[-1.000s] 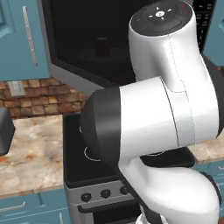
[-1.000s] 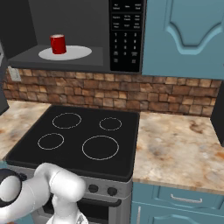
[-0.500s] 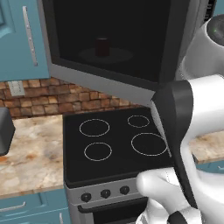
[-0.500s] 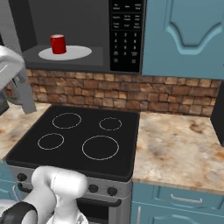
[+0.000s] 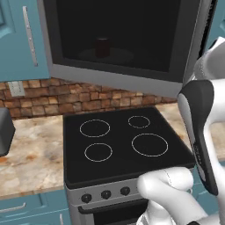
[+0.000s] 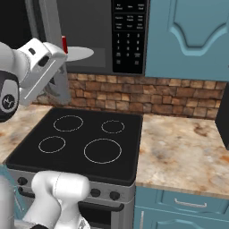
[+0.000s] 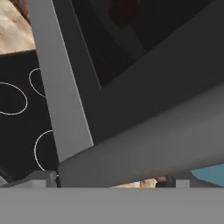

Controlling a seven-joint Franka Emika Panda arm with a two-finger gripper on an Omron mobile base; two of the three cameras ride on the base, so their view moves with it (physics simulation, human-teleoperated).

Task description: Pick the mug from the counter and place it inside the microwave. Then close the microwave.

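The red mug (image 6: 65,44) stands on the white turntable (image 6: 78,53) inside the microwave (image 6: 129,38). The grey-framed door (image 6: 48,40) hides part of it. Through the door's dark window the mug (image 5: 102,47) shows dimly, and as a reddish blur (image 7: 124,11) in the hand view. My white hand (image 6: 41,67) rests against the outer side of the door. My gripper (image 7: 106,180) is open, its two tips far apart with nothing held, right up at the door frame (image 7: 65,96). The speckled counter (image 6: 179,152) lies beside the stove.
A black stovetop (image 5: 118,145) with white rings sits under the microwave, with knobs along its front. A small black oven (image 5: 4,132) stands on the counter at the left. Teal cabinets (image 6: 188,40) flank the microwave, above a brick backsplash (image 6: 170,96).
The arm has swung out of the left camera's foreground and over to the microwave door. The door now covers the left part of the cavity in the right base view. The gripper stays open.
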